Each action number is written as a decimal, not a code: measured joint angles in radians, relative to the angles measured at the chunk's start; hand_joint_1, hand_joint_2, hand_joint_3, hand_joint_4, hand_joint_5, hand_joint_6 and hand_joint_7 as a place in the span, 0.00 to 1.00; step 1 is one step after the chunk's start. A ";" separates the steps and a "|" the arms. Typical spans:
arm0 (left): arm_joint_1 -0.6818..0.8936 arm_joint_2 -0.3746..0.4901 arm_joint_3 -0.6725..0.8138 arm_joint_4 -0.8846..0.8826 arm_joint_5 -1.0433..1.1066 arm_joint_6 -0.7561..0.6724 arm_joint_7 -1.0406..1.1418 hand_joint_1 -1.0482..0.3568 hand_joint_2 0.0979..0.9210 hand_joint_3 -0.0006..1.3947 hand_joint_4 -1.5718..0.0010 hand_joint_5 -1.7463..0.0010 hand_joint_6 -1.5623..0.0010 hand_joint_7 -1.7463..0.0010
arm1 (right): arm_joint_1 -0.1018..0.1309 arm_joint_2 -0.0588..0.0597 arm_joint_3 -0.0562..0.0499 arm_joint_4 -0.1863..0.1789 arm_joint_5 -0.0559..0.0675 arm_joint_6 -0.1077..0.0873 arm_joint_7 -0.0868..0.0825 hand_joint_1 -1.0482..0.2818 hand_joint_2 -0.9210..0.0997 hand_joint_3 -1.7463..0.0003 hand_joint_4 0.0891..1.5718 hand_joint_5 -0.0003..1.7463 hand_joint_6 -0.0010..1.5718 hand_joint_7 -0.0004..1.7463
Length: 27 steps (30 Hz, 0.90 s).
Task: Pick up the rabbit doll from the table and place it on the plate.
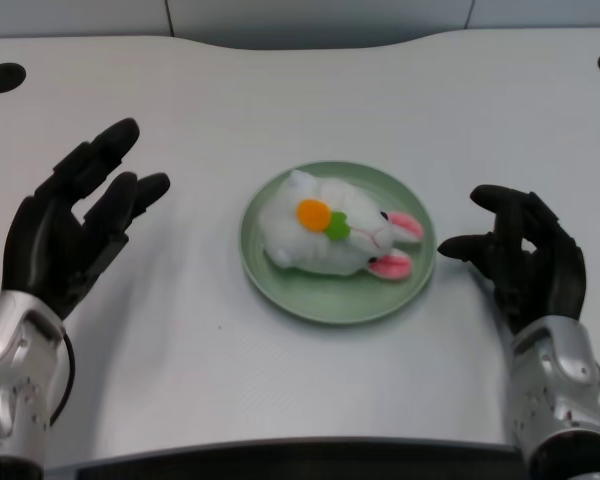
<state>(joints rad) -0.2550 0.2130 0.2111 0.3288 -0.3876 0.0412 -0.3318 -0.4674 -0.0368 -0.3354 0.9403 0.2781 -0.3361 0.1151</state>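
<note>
Rabbit doll [330,236] is out of my grasp: my left hand [72,223] holds nothing, its black fingers [110,145] spread apart and stretched up and to the right over the white table [190,360]. That hand sits at the left of the view, well apart from the doll, with bare tabletop between them. My silver forearm [15,375] runs down from it to the lower left corner.

Further right, the doll lies on its side on the green plate [310,298], filling most of the dish. It is white and fluffy, with an orange carrot patch [314,213] with a green top on its body and two pink-lined ears [405,224] pointing right, toward the plate's rim. The plate rests flat near the middle of the table.
</note>
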 measured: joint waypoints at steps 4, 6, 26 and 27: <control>0.063 -0.016 0.024 -0.060 -0.010 0.046 0.030 0.30 1.00 0.37 0.74 0.47 0.64 0.94 | 0.014 0.002 0.006 -0.011 -0.001 0.004 0.000 0.48 0.00 0.72 0.44 0.80 0.42 0.63; 0.078 -0.020 0.033 -0.074 -0.010 0.055 0.049 0.31 1.00 0.38 0.71 0.44 0.62 0.94 | 0.017 0.002 0.009 -0.016 -0.003 0.004 -0.001 0.48 0.00 0.72 0.44 0.80 0.43 0.63; 0.222 -0.120 0.135 -0.204 -0.139 0.255 0.144 0.40 1.00 0.46 0.74 0.26 0.59 0.93 | 0.037 0.010 0.015 -0.019 -0.007 0.004 0.003 0.48 0.00 0.73 0.45 0.78 0.44 0.61; 0.223 -0.122 0.135 -0.205 -0.139 0.256 0.145 0.40 1.00 0.46 0.74 0.26 0.59 0.93 | 0.037 0.010 0.015 -0.019 -0.007 0.004 0.003 0.48 0.00 0.73 0.45 0.78 0.44 0.61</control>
<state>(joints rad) -0.0324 0.0910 0.3460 0.1237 -0.5270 0.2975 -0.1871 -0.4302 -0.0273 -0.3206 0.9218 0.2714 -0.3324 0.1183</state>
